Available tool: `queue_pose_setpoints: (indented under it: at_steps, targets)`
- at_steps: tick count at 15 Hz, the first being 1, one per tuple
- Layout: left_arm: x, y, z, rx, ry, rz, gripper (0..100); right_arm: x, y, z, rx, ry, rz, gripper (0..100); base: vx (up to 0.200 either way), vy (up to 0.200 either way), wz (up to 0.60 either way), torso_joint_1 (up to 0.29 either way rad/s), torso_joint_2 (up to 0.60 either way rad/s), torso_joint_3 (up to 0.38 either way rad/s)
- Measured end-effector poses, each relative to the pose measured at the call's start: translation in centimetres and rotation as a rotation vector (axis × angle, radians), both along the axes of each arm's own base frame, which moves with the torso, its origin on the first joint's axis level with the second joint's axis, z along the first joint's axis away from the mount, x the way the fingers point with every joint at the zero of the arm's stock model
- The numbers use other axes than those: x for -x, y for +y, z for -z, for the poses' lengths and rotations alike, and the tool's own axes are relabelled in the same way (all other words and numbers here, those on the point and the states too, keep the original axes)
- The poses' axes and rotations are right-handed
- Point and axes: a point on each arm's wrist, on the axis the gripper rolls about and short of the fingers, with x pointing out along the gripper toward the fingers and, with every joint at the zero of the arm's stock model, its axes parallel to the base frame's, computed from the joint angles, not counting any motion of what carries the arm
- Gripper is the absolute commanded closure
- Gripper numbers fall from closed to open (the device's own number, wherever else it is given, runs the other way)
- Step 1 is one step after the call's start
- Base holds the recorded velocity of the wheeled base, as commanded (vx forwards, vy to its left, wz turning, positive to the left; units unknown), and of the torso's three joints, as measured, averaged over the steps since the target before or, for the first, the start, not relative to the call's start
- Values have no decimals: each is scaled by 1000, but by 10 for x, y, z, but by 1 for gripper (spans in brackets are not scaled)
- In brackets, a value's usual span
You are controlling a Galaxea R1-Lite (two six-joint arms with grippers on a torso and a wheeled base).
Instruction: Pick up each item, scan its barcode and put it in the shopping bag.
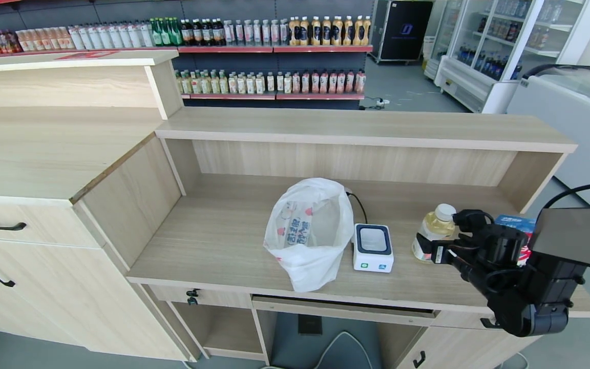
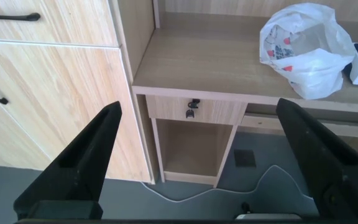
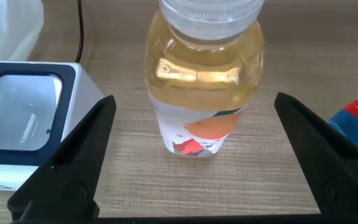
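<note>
One bottle [image 3: 202,81]; right gripper [image 3: 194,99] beside it (spread)

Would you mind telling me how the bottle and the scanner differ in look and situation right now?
The bottle is tall, clear and filled with yellowish liquid; the scanner is a low white box with a dark window. The bottle stands between the right gripper's open fingers; the scanner stands free beside the bag. The scanner has a black cable; the bottle has none. Both stand upright on the counter.
</note>
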Motion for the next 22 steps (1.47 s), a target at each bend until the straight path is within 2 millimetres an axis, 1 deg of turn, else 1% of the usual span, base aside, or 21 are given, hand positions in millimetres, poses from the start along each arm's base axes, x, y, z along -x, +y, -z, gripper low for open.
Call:
queue_pose_setpoints:
  at_steps: [2,8,11,15,20,22]
  targets:
    - [0,0,0,0,0,0,0,-7,5,5,-16,-9,28,0,0,0,0,0,0,0]
    - [0,0,0,0,0,0,0,-23,19,14,-53,-10,10,0,0,0,0,0,0,0]
    - [0,0,0,0,0,0,0,-31,23,18,-56,-25,4,0,0,0,0,0,0,0]
    - [0,0,0,0,0,0,0,-36,24,26,-51,-21,5,0,0,0,0,0,0,0]
    - [0,0,0,0,0,0,0,-47,18,22,-41,-54,14,0,0,0,0,0,0,0]
    - [0,0,0,0,0,0,0,-50,17,24,-29,-47,13,0,0,0,0,0,0,0]
